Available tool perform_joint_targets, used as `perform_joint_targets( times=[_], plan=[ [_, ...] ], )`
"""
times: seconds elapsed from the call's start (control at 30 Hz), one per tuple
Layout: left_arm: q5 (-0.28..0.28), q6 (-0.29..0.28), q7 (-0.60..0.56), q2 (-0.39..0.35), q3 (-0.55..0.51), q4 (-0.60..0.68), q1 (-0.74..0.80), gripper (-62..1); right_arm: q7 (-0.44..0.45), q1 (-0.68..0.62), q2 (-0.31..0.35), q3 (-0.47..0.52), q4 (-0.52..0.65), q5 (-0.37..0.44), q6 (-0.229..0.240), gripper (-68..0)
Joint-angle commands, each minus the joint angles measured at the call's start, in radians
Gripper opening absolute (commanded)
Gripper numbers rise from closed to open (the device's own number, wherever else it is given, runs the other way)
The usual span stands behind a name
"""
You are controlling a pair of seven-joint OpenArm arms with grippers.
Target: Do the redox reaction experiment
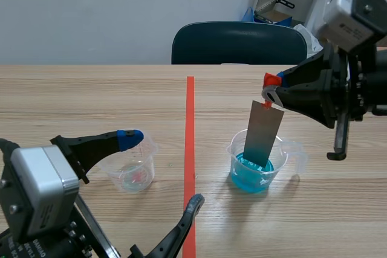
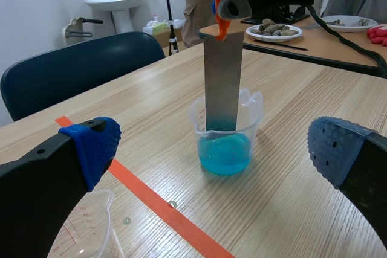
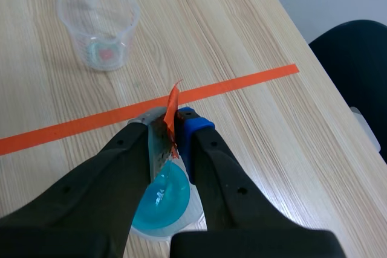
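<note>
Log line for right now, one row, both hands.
right hand: shut on metal strip top | strip: near upright, lower end inside cup of blue liquid | left hand: open, by clear cup

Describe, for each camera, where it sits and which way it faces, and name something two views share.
Scene view: between the arms, facing across the table to a chair; left gripper and right gripper show.
Left wrist view: behind its open fingers, facing the metal strip in the blue-liquid beaker.
Right wrist view: above its shut fingers, looking down at strip and beaker.
Shared: both wrist views show strip and beaker.
</note>
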Motion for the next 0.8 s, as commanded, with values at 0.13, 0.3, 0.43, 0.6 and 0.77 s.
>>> perform_joint_targets(
  times=[0.13, 0.3, 0.43, 0.6, 0.77],
  plan=[
    [-0.006, -0.001, -0.014, 0.002, 0.004, 0.019, 0.003, 1.4, -0.008, 0.014, 0.077, 0.007, 0.074, 0.087, 0.007, -67.1],
    [-0.006, -0.001, -0.014, 0.002, 0.004, 0.019, 0.003, 1.4, -0.030, 0.014, 0.138, 0.007, 0.128, 0.150, 0.007, -66.9],
    [-0.006, -0.001, -0.014, 0.002, 0.004, 0.019, 0.003, 1.4, -0.036, 0.014, 0.182, 0.014, 0.166, 0.187, 0.007, -66.9],
    [-0.006, -0.001, -0.014, 0.002, 0.004, 0.019, 0.003, 1.4, -0.046, 0.014, 0.213, 0.050, 0.195, 0.237, 0.007, -66.9],
    [-0.006, -0.001, -0.014, 0.002, 0.004, 0.019, 0.003, 1.4, -0.073, 0.014, 0.236, 0.092, 0.226, 0.278, 0.007, -66.9]
  ],
)
